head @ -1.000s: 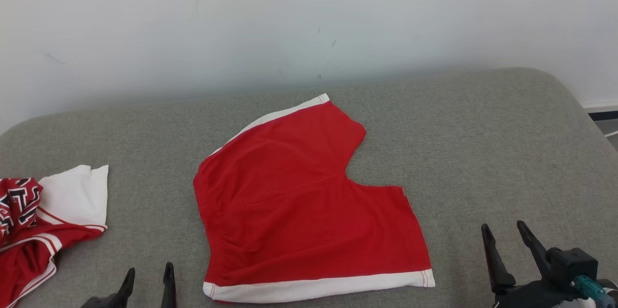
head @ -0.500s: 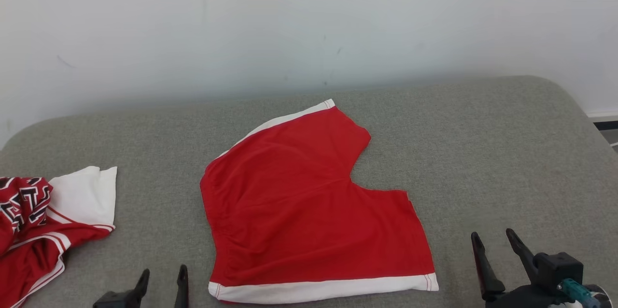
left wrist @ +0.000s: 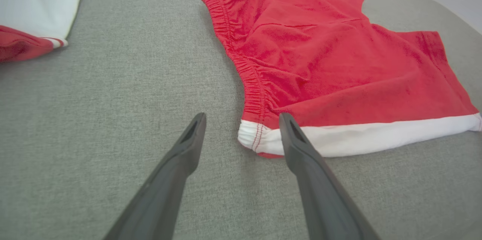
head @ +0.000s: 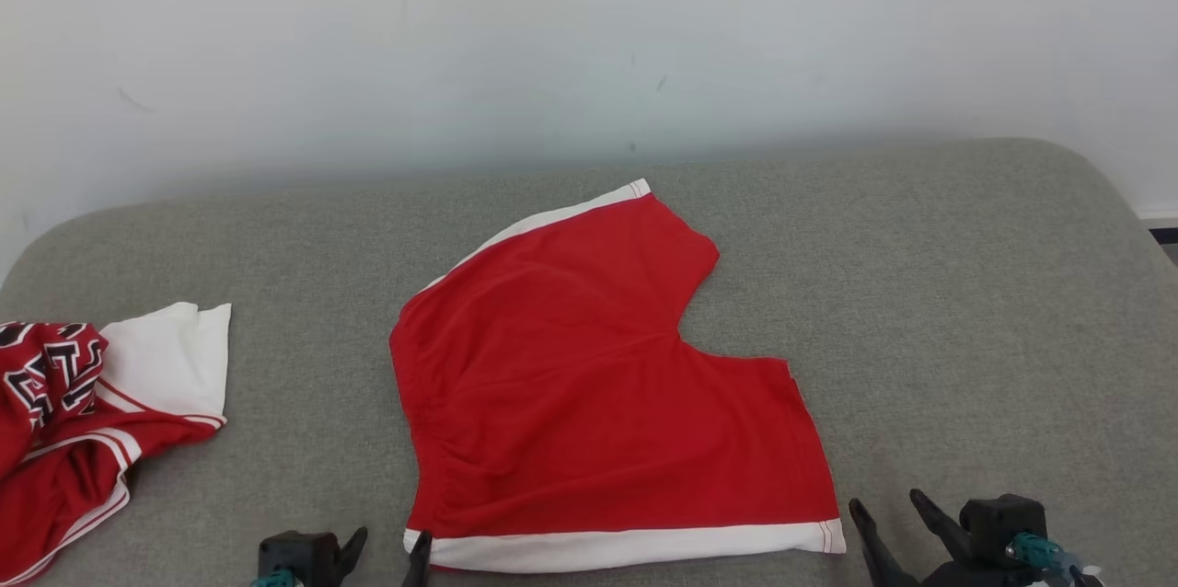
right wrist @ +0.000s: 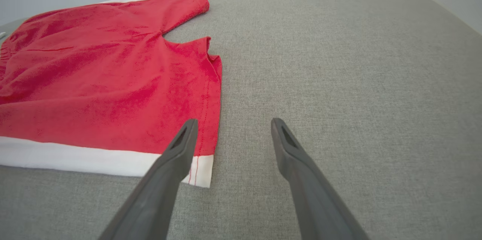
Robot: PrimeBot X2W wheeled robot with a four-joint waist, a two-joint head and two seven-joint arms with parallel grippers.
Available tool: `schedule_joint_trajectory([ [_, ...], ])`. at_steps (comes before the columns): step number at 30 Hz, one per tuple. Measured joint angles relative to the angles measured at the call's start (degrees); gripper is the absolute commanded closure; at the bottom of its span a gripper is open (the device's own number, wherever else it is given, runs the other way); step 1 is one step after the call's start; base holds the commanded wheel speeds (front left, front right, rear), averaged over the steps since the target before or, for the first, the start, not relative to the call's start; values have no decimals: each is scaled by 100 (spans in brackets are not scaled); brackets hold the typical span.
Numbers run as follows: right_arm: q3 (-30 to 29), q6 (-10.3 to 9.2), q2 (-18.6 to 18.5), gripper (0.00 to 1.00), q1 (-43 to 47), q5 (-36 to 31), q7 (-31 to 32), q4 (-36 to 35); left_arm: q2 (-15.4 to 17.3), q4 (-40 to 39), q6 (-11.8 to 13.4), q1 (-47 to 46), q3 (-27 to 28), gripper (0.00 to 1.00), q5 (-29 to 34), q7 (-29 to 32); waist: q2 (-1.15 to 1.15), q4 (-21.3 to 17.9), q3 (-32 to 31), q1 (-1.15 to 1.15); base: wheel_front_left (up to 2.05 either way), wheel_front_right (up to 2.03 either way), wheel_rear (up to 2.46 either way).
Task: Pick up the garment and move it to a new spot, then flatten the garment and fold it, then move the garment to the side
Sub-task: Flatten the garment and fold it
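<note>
Red shorts lie flat on a gray cushion, white hem nearest. The left gripper, jaws apart and empty, frames the hem's left corner; contact cannot be judged. The right gripper, likewise spread, sits just beside the right corner. A second garment, left of the shorts, is cut off at the edge.

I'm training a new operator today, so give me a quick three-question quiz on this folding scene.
1. What colour is the band along the near edge of the red shorts on the grey cushion?
2. True or false: the left hand is shut on the shorts.
3. The second red-and-white garment lies: A, left of the shorts; B, right of them; C, on them.
Key: 1 white; 2 false, the left hand is open near the band's corner; 3 A.
</note>
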Motion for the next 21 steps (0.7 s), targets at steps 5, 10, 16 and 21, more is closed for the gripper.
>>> schedule_joint_trajectory([
  [5,152,120,75,0,-36,30,253,127,-9,327,-160,-196,-98,0,-30,145,0,35,73,0,0,0,0],
  [10,275,205,164,0,-160,74,481,460,-47,680,-255,-362,-121,0,-70,250,0,34,121,0,0,0,0],
  [16,325,252,328,0,-294,141,604,717,-79,1061,-311,-662,-156,0,-75,269,0,46,162,0,0,0,0],
  [21,392,293,421,0,-441,140,655,909,-93,1355,-359,-823,-243,0,-74,283,0,52,231,0,0,0,0],
])
